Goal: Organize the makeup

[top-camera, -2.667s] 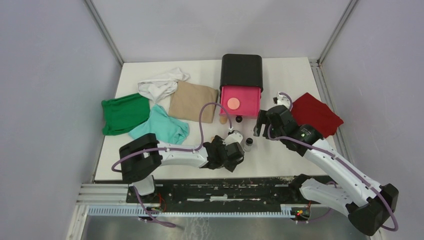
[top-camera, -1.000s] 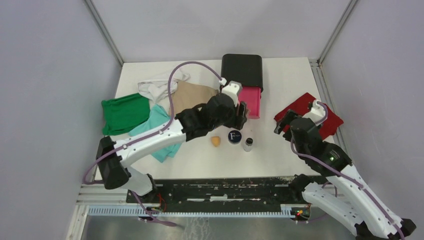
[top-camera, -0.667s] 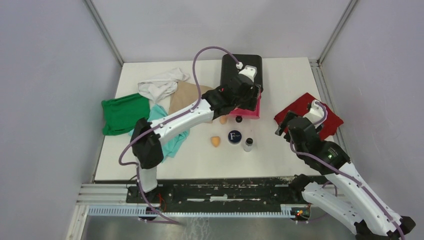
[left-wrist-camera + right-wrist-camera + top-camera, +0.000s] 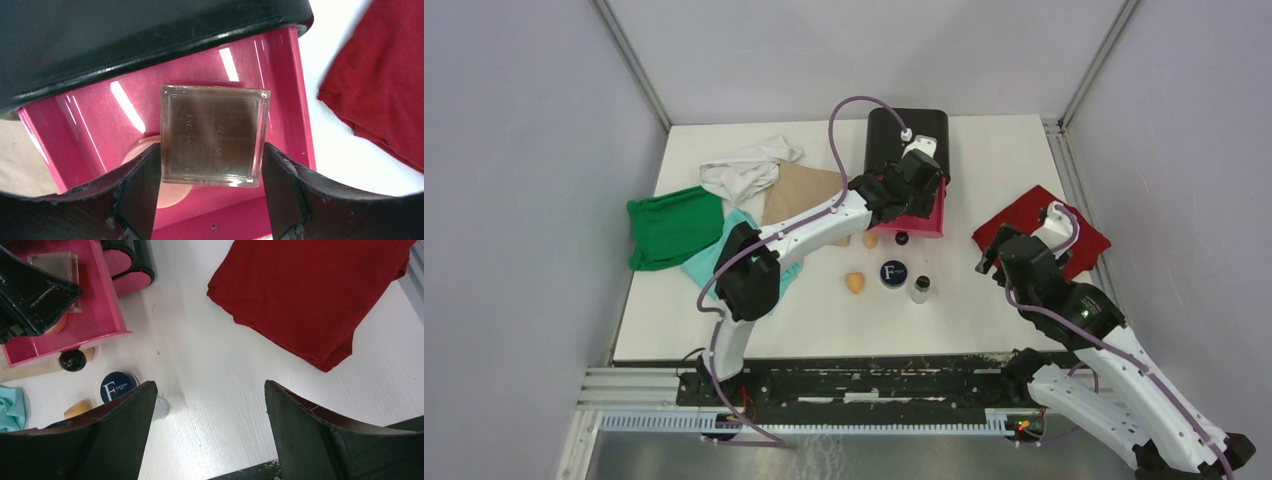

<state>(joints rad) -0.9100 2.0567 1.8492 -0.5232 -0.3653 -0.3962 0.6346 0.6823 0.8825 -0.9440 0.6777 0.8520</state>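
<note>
My left gripper is shut on the square brown compact and holds it over the open pink drawer, above a pink round puff lying inside. In the top view the left gripper hangs at the black box. On the table in front of the drawer sit the navy compact with a white F, an orange sponge and a clear bottle. A small black-lidded item lies at the drawer's front. My right gripper is open over bare table.
A red cloth lies right of the drawer, close to the right gripper. Green, teal, tan and white cloths cover the table's left half. Grey walls enclose the table.
The left arm has carried the brown compact from the table's front up over the pink drawer. The right arm drew back to the right earlier and has stayed still since.
</note>
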